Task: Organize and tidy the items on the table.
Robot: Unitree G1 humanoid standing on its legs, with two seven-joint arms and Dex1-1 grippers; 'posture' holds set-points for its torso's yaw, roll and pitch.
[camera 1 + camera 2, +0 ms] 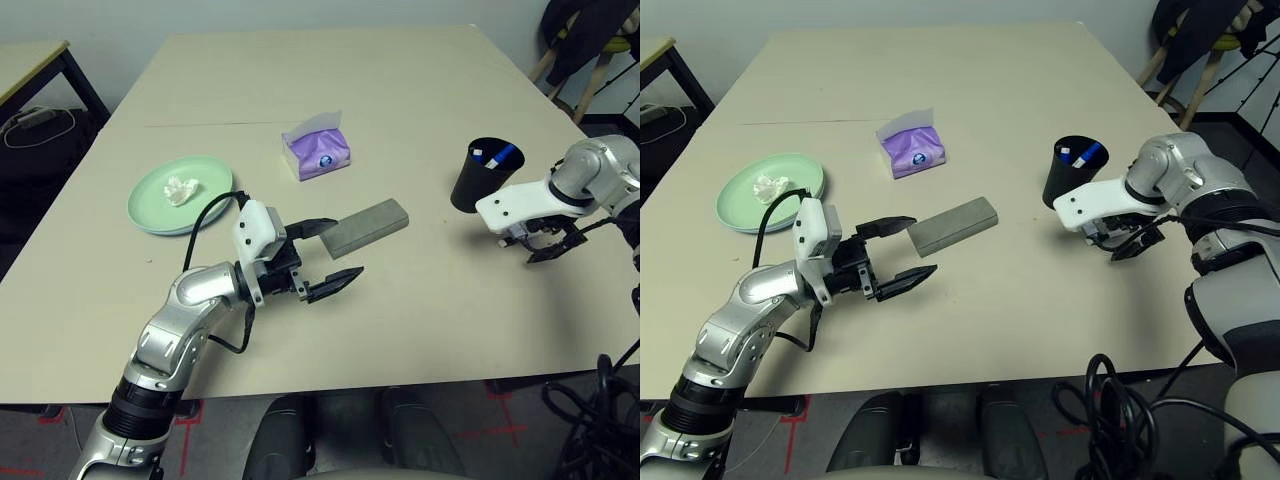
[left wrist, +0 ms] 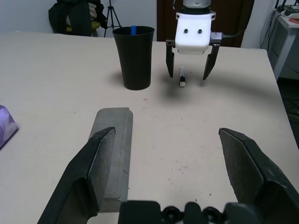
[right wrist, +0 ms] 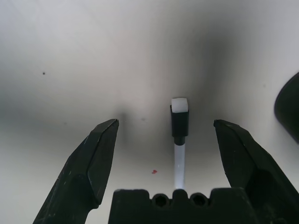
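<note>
Right gripper (image 3: 166,135) was pointing straight down at the table (image 1: 420,90), fingers spread wide and holding nothing. The white marker (image 3: 179,140) with its black band was lying flat on the tabletop right between those two fingers, not touched by either as far as I could see. The black cup (image 1: 484,175) stood upright just beside that gripper, on its far-left side, with a couple of blue-and-white pens or markers poking out the top, so it was pretty close quarters there.

Left gripper (image 1: 328,258) was level, pointing across toward the right, also wide open and empty. The grey glasses case (image 1: 366,226) was lying on the table just past it, and the far finger sat in front of the case's near end; couldn't tell if they were actually touching. From the left wrist view the case lined up with one finger rather than the gap.

Other stuff: the purple tissue pack (image 1: 318,150) sat farther back near the middle, with a white sheet sticking up. The mint green plate (image 1: 160,200) was off to the left with the crumpled white tissue (image 1: 181,189) sitting on it. A black cable from the left arm looped over the plate's near edge.
</note>
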